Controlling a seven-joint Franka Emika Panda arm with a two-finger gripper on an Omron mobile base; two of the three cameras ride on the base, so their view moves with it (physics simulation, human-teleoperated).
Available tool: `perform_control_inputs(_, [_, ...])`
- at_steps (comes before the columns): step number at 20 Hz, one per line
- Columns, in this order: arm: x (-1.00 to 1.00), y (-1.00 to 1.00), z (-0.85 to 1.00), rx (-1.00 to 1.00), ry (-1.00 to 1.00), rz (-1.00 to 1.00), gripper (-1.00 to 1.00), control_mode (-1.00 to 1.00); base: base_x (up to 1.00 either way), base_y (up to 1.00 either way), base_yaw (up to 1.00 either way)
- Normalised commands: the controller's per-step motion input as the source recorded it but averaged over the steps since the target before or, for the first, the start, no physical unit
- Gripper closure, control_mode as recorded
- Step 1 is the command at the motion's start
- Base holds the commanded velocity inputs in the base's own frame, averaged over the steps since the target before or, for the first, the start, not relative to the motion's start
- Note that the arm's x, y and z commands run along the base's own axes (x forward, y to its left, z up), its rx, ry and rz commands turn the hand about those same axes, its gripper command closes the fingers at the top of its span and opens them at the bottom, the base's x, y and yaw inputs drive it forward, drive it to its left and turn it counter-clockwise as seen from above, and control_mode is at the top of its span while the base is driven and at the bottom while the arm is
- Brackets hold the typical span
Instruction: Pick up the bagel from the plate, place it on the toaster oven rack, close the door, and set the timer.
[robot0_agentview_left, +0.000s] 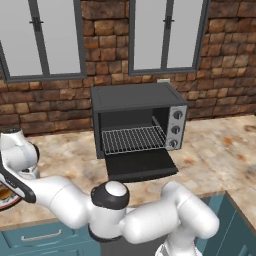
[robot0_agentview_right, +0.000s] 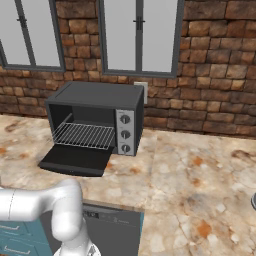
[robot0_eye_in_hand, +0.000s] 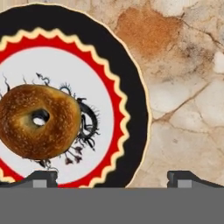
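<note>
Brick walling and two grey-framed windows back a mottled beige stone table (robot0_agentview_right: 200, 180), where a dark grey toaster oven (robot0_agentview_left: 137, 117) stands open. Its door (robot0_agentview_left: 141, 164), a flat dark panel, lies dropped forward at 6 o'clock of the cavity, and the toaster oven rack (robot0_agentview_left: 133, 139), a fine silver wire grid, spans nearly the whole opening. Three round knobs line the silver control strip (robot0_agentview_right: 125, 133) beside the cavity. Seen from the hand camera, the bagel (robot0_eye_in_hand: 38, 121), a golden-brown, speckled ring with a small central hole, rests on the plate (robot0_eye_in_hand: 131, 83), which is white with a scalloped red ring, a black outer rim and a spidery dark motif. The jaws (robot0_eye_in_hand: 112, 177) hang above the plate's 4 to 5 o'clock edge, spread wide apart, apparently clear of the bread.
</note>
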Motion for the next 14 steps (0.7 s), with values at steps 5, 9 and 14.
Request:
perform_control_inputs(5, [0.26, 0.07, -0.32, 0.00, 0.00, 0.00, -1.00, -1.00, 0.00, 0.00, 0.00])
perform_control_inputs(9, [0.18, 0.18, -0.28, 0.00, 0.00, 0.00, -1.00, -1.00, 0.00, 0.00, 0.00])
perform_control_inputs(14, [0.17, 0.28, -0.11, 0.00, 0.00, 0.00, -1.00, -1.00, 0.00, 0.00, 0.00])
